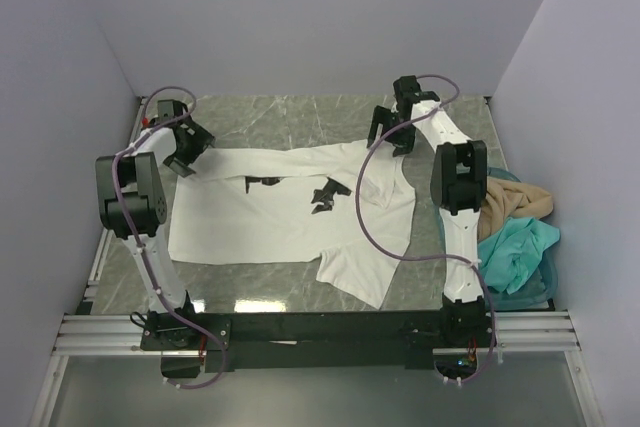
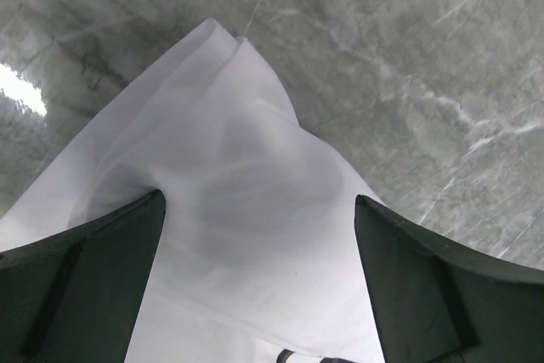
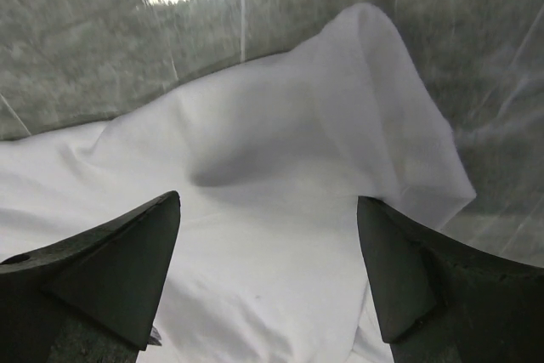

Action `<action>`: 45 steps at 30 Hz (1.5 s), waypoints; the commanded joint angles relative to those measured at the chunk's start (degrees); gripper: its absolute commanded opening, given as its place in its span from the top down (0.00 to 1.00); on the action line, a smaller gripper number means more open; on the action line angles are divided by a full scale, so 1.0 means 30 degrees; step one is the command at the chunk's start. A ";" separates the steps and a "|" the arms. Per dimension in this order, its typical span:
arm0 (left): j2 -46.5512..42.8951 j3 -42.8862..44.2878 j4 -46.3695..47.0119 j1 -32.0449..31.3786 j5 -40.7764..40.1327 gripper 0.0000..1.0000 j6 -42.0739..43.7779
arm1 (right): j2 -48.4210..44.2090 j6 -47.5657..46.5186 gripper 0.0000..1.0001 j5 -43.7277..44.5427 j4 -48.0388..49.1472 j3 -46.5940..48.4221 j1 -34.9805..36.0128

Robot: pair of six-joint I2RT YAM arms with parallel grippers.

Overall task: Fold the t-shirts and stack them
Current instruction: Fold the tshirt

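The large white t-shirt (image 1: 270, 212) with black print marks lies spread on the table. My left gripper (image 1: 186, 152) is open over its far left corner, whose cloth (image 2: 238, 201) shows between the fingers. My right gripper (image 1: 392, 134) is open over its far right corner, whose cloth (image 3: 272, 210) shows between the fingers. The tan t-shirt (image 1: 512, 203) and the teal t-shirt (image 1: 515, 252) lie crumpled in the basket at the right.
The teal plastic basket (image 1: 535, 289) stands at the table's right edge beside the right arm. Grey marbled tabletop (image 1: 290, 117) lies beyond the shirt. Walls close in the left, back and right sides.
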 commanded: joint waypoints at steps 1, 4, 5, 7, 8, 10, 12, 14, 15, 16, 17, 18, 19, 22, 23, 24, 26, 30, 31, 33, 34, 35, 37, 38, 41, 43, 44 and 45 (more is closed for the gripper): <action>0.0860 0.1340 -0.1202 0.0243 -0.1068 0.01 0.0203 | 0.0822 -0.0415 0.09 0.0490 -0.0615 0.2084 -0.0377; 0.0511 0.1927 -0.1613 0.0535 -0.1623 0.01 0.0057 | 0.0590 -0.0385 0.09 0.0723 -0.0674 0.2993 -0.0436; 0.0363 0.2074 -0.1672 0.0855 -0.1683 0.01 -0.0060 | 0.0154 -0.0472 0.09 0.1073 -0.0732 0.3256 -0.0465; 0.0042 0.2950 -0.2460 0.1469 -0.1507 0.00 -0.0178 | -0.0521 -0.0502 0.09 0.1659 -0.0966 0.3492 -0.0465; -0.0163 0.3650 -0.2927 0.1531 -0.1682 0.01 -0.0236 | -0.1336 -0.0793 0.09 0.1981 -0.0996 0.3551 -0.0465; -0.1157 0.4241 -0.3925 0.1561 -0.2531 0.01 -0.0121 | -0.2393 -0.1058 0.09 0.2159 -0.0880 0.3377 -0.0465; -0.2269 0.4128 -0.4104 0.1561 -0.2593 0.01 -0.0003 | -0.4384 -0.1556 0.08 0.2654 -0.0850 0.2560 -0.0261; -0.4523 0.3223 -0.3870 0.1561 -0.2650 0.01 -0.0176 | -0.7039 -0.1645 0.08 0.3358 -0.0179 0.0085 0.0235; -0.5372 0.1942 -0.3811 0.1561 -0.2738 0.01 -0.0323 | -0.8073 -0.1558 0.07 0.3535 0.0259 -0.1123 0.0470; -0.7062 0.1204 -0.3782 0.1561 -0.2796 0.01 -0.0412 | -0.9156 -0.1441 0.07 0.4001 0.1336 -0.2469 0.0617; -0.7921 -0.0457 -0.3665 0.1561 -0.2681 0.00 -0.0529 | -1.1371 -0.1063 0.07 0.4093 0.1927 -0.5354 0.0764; -0.8770 -0.1372 -0.3635 0.1561 -0.2564 0.01 -0.0588 | -1.2524 -0.0798 0.07 0.4152 0.2571 -0.6949 0.1113; -1.0548 -0.2484 -0.3577 0.1561 -0.2534 0.01 -0.0705 | -1.3754 -0.0476 0.07 0.4239 0.3883 -0.8590 0.1262; -1.4306 -0.7170 -0.3314 0.1298 -0.2767 0.01 -0.1874 | -1.8209 0.0637 0.07 0.4066 0.6172 -1.4657 0.2139; -1.5273 -0.9619 -0.3197 0.1152 -0.3029 0.01 -0.2719 | -2.0018 0.1307 0.06 0.4006 0.6587 -1.7049 0.2287; -1.6182 -1.0832 -0.2877 0.1122 -0.3031 0.01 -0.3191 | -2.0761 0.1546 0.06 0.3774 0.6881 -1.8059 0.2462; -1.8674 -1.2944 -0.2465 0.1151 -0.2886 0.01 -0.4072 | -2.2696 0.2334 0.06 0.3625 0.7323 -2.0398 0.2902; -2.1431 -1.6401 -0.4072 0.1122 -0.3933 0.01 -0.4602 | -2.5159 0.3129 0.05 0.3332 0.7557 -2.3103 0.3225; -2.2160 -1.6875 -0.4451 0.1151 -0.4201 0.00 -0.4631 | -2.5598 0.3188 0.05 0.3245 0.7761 -2.3543 0.3197; -2.2750 -1.7844 -0.5069 0.0830 -0.4441 0.01 -0.6006 | -2.6479 0.3335 0.05 0.3215 0.7822 -2.4278 0.3139; -2.2840 -1.8079 -0.4461 0.0800 -0.4032 0.01 -0.5950 | -2.6655 0.3306 0.05 0.3215 0.7677 -2.4454 0.3196; -2.2870 -1.8458 -0.4339 0.0799 -0.3767 0.01 -0.6182 | -2.6802 0.3335 0.05 0.3273 0.7501 -2.4514 0.3197; -2.2550 -1.8608 -0.4483 0.0800 -0.4402 0.00 -0.6622 | -2.6920 0.3306 0.05 0.3215 0.7353 -2.4602 0.3197; -2.2316 -1.8579 -0.5036 0.0799 -0.4785 0.01 -0.7146 | -2.6979 0.3277 0.05 0.3244 0.7324 -2.4747 0.3226; -2.1262 -1.8492 -0.5129 0.0829 -0.6134 0.01 -0.7268 | -2.7038 0.3248 0.05 0.3361 0.7323 -2.4953 0.3226; -2.0500 -1.8520 -0.5071 0.0858 -0.6458 0.07 -0.7327 | -2.6951 0.3248 0.05 0.3361 0.7295 -2.4866 0.3226; -2.0266 -1.8607 -0.4926 0.0829 -0.6343 0.10 -0.7182 | -2.6892 0.3161 0.05 0.3361 0.7265 -2.4808 0.3197; -2.0089 -1.8695 -0.4373 0.0829 -0.6226 0.17 -0.7093 | -2.6834 0.3189 0.05 0.3390 0.7207 -2.4778 0.3226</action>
